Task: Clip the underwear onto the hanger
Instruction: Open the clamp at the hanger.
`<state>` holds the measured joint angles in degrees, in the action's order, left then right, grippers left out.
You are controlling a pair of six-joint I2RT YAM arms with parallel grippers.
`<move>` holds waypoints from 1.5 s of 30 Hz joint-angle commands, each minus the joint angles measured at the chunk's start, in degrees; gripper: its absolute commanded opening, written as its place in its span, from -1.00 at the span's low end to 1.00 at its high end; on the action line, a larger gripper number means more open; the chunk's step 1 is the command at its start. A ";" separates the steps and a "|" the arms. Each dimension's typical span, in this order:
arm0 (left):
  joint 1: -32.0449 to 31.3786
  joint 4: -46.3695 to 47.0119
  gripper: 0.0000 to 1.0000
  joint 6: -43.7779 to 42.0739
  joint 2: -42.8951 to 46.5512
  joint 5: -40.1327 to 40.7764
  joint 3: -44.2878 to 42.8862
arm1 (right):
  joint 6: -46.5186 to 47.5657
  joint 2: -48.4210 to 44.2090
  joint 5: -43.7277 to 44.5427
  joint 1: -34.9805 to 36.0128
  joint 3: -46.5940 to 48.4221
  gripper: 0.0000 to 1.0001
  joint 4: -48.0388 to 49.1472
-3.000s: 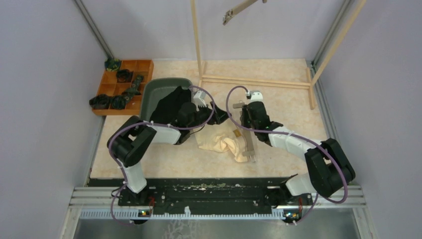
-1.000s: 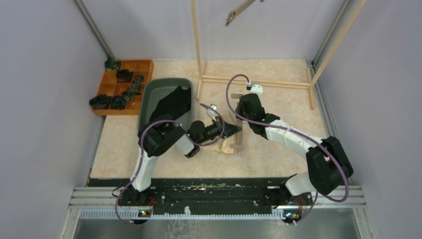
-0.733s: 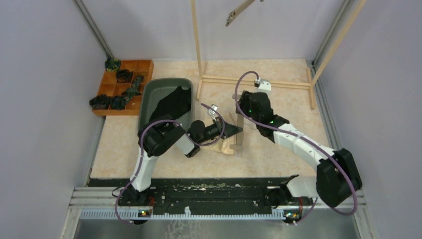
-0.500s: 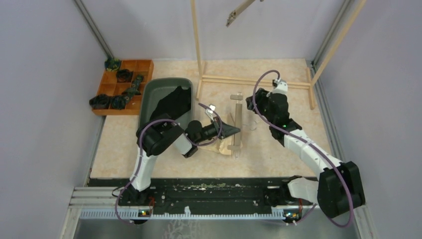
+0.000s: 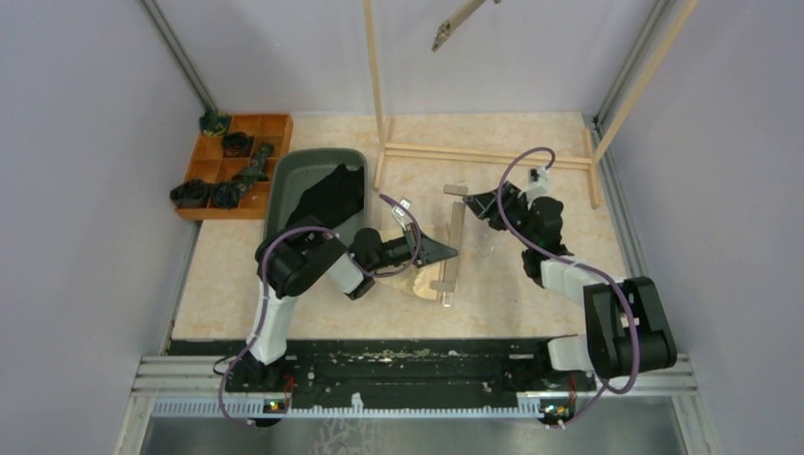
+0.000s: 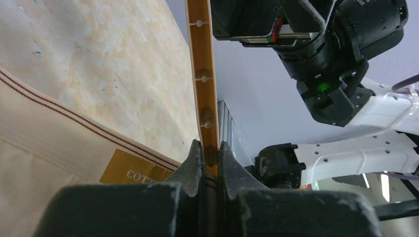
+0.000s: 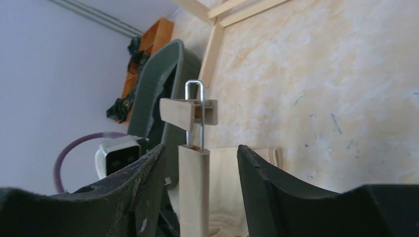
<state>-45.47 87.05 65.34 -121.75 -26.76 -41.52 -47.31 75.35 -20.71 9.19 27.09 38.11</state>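
A wooden hanger (image 5: 452,242) is held lengthwise over the cream underwear (image 5: 417,284) on the table. My left gripper (image 5: 442,252) is shut on the hanger's bar (image 6: 203,74) near its middle, and the cream waistband with a gold label (image 6: 128,170) shows beside it. My right gripper (image 5: 481,203) is open at the hanger's far end. In the right wrist view the bar (image 7: 193,187) and its wooden clip (image 7: 188,113) stand between the spread fingers (image 7: 148,173), and the cream cloth (image 7: 232,182) lies behind. The black underwear (image 5: 327,194) lies in the grey bin.
The grey bin (image 5: 284,175) stands left of the hanger, with an orange tray (image 5: 275,128) of dark items behind it. A wooden rack frame (image 5: 484,154) crosses the back of the table, and another hanger (image 5: 460,17) hangs above.
My right gripper opened, let go of the hanger and swung out to the right, now facing its far end. The left gripper took hold and the hanger turned slightly.
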 commanded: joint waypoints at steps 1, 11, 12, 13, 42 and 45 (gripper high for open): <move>0.60 9.85 -1.00 2.62 0.02 -2.79 -0.56 | -5.42 2.75 -5.32 -0.36 -0.39 0.09 16.17; 0.58 10.77 -1.00 3.32 -0.11 -3.08 -0.38 | -8.66 8.17 -6.82 -1.01 -0.65 0.09 23.45; 0.56 11.01 -1.00 3.46 -0.15 -3.09 -0.35 | -8.74 8.29 -6.74 -1.10 -0.78 0.09 23.50; 0.63 11.22 -1.00 3.54 -0.20 -3.10 -0.39 | -8.81 8.38 -6.72 -1.20 -0.91 0.09 23.59; 0.35 14.65 -1.00 6.06 -0.39 -3.49 -0.49 | -15.16 22.17 -10.60 -2.69 -0.22 0.06 39.74; 0.22 14.78 -1.00 6.11 -0.44 -3.49 -0.48 | -15.27 22.84 -10.49 -2.77 -0.06 0.05 41.05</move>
<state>-45.21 87.11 70.94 -121.78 -29.36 -41.52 -61.78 97.49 -30.20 6.94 25.21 71.37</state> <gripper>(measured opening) 0.063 0.531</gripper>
